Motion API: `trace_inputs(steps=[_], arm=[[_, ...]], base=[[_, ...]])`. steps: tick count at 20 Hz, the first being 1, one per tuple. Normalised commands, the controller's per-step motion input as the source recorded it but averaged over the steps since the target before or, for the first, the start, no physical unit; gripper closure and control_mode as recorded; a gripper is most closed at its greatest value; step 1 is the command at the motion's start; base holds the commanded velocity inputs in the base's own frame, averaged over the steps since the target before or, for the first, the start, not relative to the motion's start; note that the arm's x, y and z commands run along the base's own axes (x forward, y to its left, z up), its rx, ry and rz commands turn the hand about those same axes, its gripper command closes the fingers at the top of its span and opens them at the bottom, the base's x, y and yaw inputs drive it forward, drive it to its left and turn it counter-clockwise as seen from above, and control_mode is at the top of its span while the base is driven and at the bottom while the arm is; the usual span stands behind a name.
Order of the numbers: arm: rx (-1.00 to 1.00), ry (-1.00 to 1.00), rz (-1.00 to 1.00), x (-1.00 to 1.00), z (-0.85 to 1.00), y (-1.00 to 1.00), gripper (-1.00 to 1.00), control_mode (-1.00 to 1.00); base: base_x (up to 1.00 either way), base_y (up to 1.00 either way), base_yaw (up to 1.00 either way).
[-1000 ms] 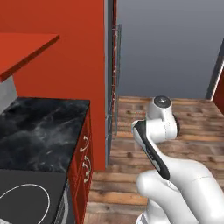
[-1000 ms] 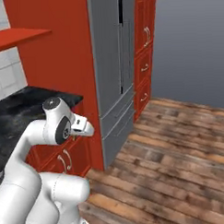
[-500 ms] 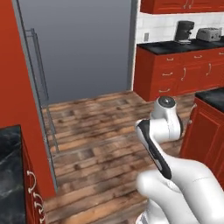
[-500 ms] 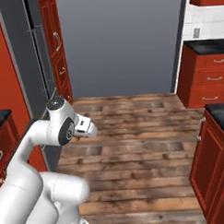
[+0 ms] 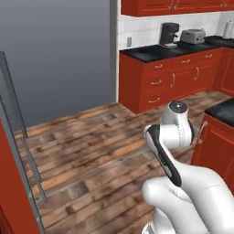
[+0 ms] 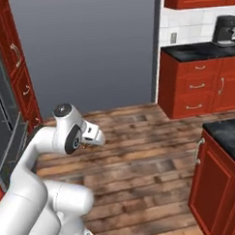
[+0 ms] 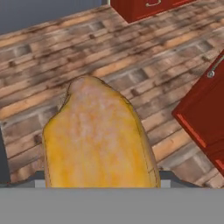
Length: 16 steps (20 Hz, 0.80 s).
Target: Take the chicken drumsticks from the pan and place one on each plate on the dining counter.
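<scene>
Drumstick (image 7: 98,140) held in jaws, clenched on it, carried over wood floor (image 7: 131,57), red cabinet (image 7: 205,118) just beside. Judged light, lumpy, greasy, somewhat soft: slips easily. Best hold across thick middle, firm but not crushing.

Light is even and diffuse across all 3 views, bright enough that nothing falls into real darkness, and its source cannot be told. The wood floor (image 5: 91,151) carries almost no cast shadow, even under the arm. The grey wall (image 6: 87,48) shades smoothly, darker toward the bottom of the left base view. The black countertop (image 5: 169,49) shows a soft sheen. In the hand view the drumstick (image 7: 98,140) looms close, its surface soft and low in detail. Edges look slightly coarse.
</scene>
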Motion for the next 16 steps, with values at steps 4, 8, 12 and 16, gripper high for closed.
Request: trace_inputs(steps=[4, 8, 12, 16], arm=[[0.00, 0.00, 0.00, 0.00, 0.00, 0.00, 1.00, 1.00], [0.00, 0.00, 0.00, 0.00, 0.00, 0.00, 1.00, 1.00], [0.00, 0.00, 0.00, 0.00, 0.00, 0.00, 1.00, 1.00], [0.00, 0.00, 0.00, 0.00, 0.00, 0.00, 1.00, 1.00]], base=[[0.73, -0.43, -0.64], [0.45, -0.57, -0.70], [0.46, -0.62, -0.68], [0.39, -0.71, -0.66]])
